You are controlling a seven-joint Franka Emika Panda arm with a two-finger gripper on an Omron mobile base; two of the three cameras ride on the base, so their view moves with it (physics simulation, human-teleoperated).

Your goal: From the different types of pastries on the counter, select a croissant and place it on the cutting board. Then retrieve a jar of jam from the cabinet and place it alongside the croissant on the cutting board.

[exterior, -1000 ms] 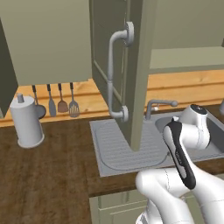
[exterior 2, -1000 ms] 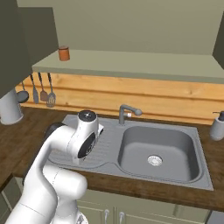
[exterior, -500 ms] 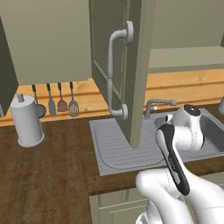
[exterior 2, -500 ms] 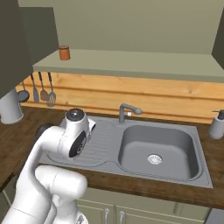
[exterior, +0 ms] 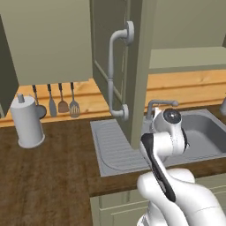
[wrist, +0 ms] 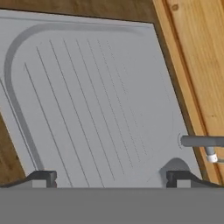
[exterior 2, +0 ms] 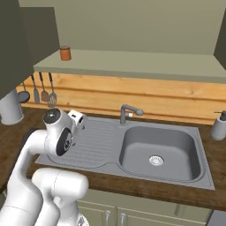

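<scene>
The jar of jam (exterior 2: 65, 53), a small orange cylinder, stands on the open cabinet's shelf, straight up above my arm's wrist. My gripper (wrist: 111, 179) hangs open over the sink's ribbed drainboard (wrist: 92, 100), with nothing between its fingertips (wrist: 43, 177). The dark wood counter (exterior: 48, 176) runs to the left of the sink. The croissant and the cutting board are out of view.
The open cabinet door (exterior: 137, 66) with its grey handle (exterior: 115, 70) hangs in front of the arm. A faucet (exterior 2: 128, 112) and sink basin (exterior 2: 159, 150) lie to the right. A white canister (exterior: 27, 121), hanging utensils (exterior: 62, 101) and a soap dispenser (exterior 2: 218, 126) line the back.
The arm has swung left over the drainboard, its wrist now nearer the sink's left edge. The gripper stays open.
</scene>
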